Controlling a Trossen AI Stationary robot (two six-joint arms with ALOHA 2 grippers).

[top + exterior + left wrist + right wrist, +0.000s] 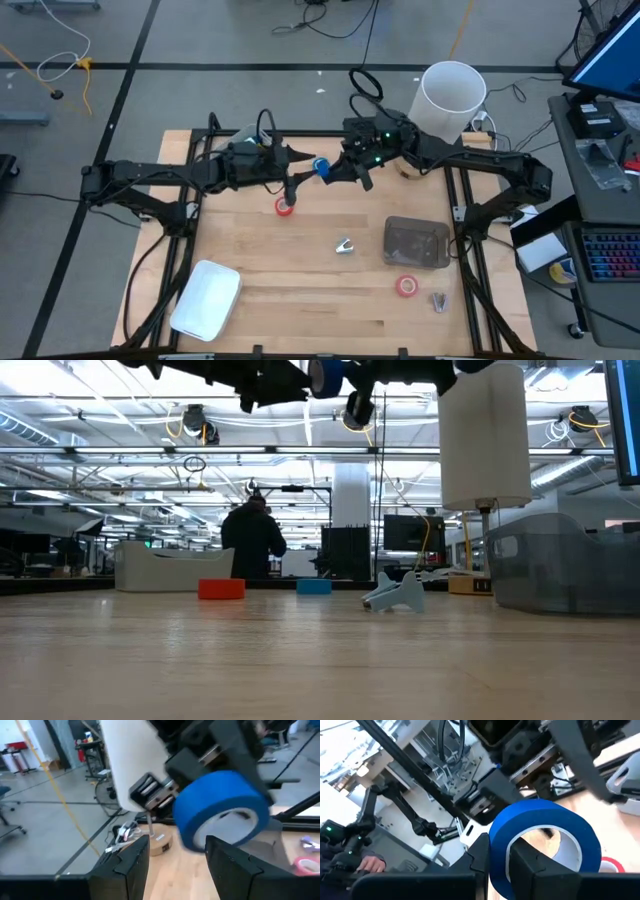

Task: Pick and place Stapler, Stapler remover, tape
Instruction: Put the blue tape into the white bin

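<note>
A blue tape roll (321, 167) with a pale core hangs in the air between my two grippers, high over the table in the low view (325, 375). My right gripper (501, 867) is shut on it. My left gripper (175, 865) is open, and its two fingers stand just short of the roll (220, 810) without touching it. One red tape roll (285, 206) lies flat on the table below the grippers, and another (406, 286) lies near the front right. A small silver stapler remover (345, 246) rests mid-table. A second blue roll (314, 586) shows far back in the low view. My right gripper pinches the wall of the blue roll (496, 855), with one finger (532, 870) inside the pale core and the other (477, 865) outside on the blue band. It comes at the roll from the table's right. The roll is lifted clear of the table.
A dark translucent tray (416, 243) sits right of centre, with a small silver piece (440, 300) in front of it. A white tray (207, 298) lies at the front left and a tall white lamp (452, 100) stands at the far right. A person stands far behind the table (252, 540).
</note>
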